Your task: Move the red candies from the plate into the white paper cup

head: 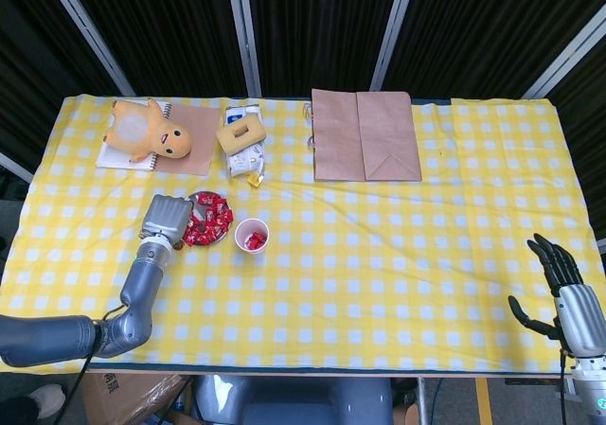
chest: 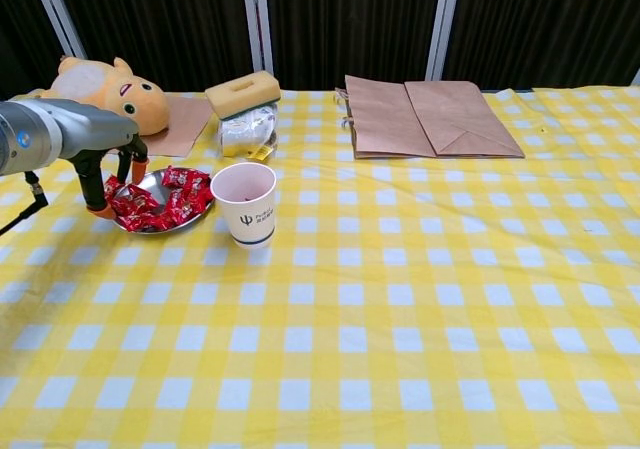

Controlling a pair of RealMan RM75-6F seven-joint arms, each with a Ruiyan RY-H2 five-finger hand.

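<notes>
The left hand [chest: 100,174], grip unclear, is reaching at the plate's [chest: 152,180] left rim; most red candies [chest: 165,201] are awaiting transfer, while the white paper cup [head: 252,235] is holding a few.

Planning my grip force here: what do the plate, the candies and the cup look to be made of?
Small round plate: likely metal, its bare rim grey and shiny. Red candies: glossy crinkled wrappers, probably plastic film. White paper cup: matte paper with a small printed logo, thin-walled.

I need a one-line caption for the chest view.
Left hand reaches the metal plate of red candies beside the white paper cup.
</notes>
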